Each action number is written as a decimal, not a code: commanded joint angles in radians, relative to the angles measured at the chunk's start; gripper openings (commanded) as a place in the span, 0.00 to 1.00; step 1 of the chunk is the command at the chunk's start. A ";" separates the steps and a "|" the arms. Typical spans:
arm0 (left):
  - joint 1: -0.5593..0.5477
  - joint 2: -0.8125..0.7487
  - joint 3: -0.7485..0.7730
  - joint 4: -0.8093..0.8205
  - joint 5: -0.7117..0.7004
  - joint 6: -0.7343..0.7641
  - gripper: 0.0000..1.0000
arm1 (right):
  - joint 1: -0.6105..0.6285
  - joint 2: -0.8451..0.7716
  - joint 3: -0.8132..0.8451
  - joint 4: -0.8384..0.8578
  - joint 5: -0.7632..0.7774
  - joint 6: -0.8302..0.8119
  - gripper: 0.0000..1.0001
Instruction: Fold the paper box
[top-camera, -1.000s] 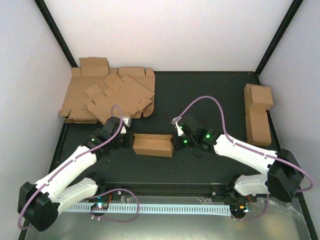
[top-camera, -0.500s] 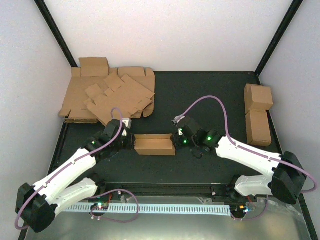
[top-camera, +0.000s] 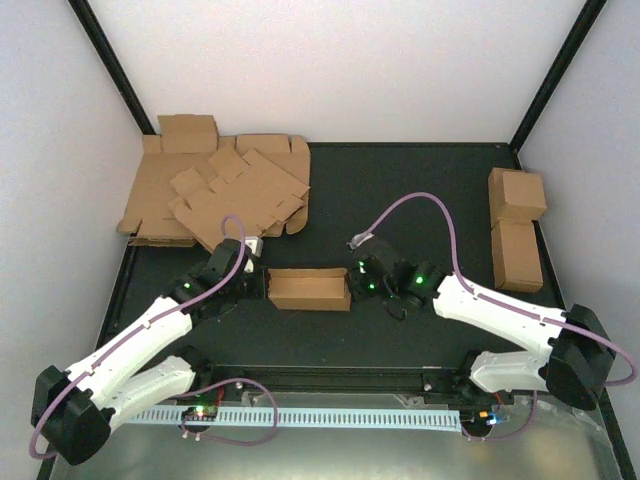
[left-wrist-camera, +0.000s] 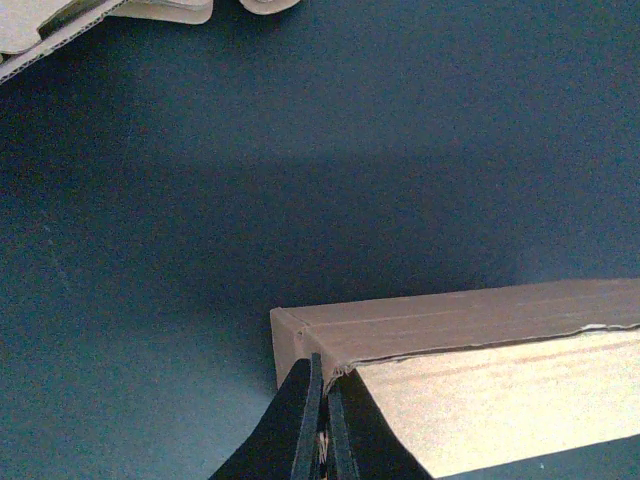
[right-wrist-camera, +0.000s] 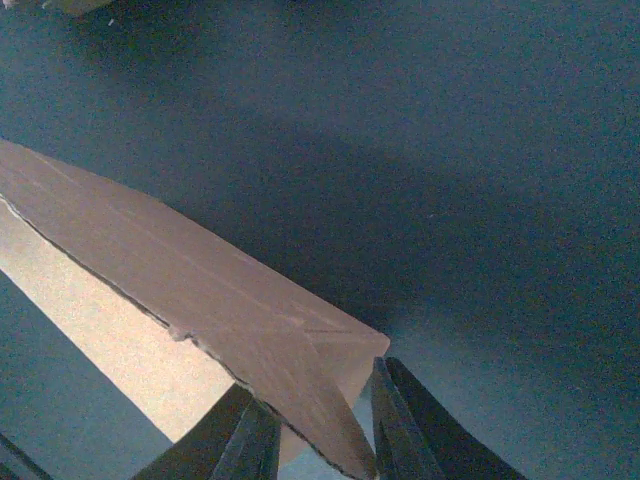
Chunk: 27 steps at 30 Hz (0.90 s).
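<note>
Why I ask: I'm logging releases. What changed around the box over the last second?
The right end effector opened its jaws, loosening its grip on the right end of the paper box, and shifted slightly rightwards. The left end effector stayed pinched on the left end. The box barely moved.

no readable text, no labels, no numbers

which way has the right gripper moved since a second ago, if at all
Yes, slightly: the right gripper has edged rightward toward the finished cartons, still at the paper box's end.
</note>
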 joint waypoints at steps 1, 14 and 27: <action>-0.006 0.000 0.026 0.016 -0.020 -0.017 0.02 | 0.007 -0.024 0.021 -0.020 0.040 -0.010 0.27; -0.015 0.025 0.033 0.021 -0.020 -0.021 0.02 | 0.044 -0.025 0.065 -0.042 0.046 -0.053 0.28; -0.028 0.055 0.064 0.002 -0.022 -0.045 0.02 | 0.066 0.020 0.074 -0.065 0.059 0.003 0.16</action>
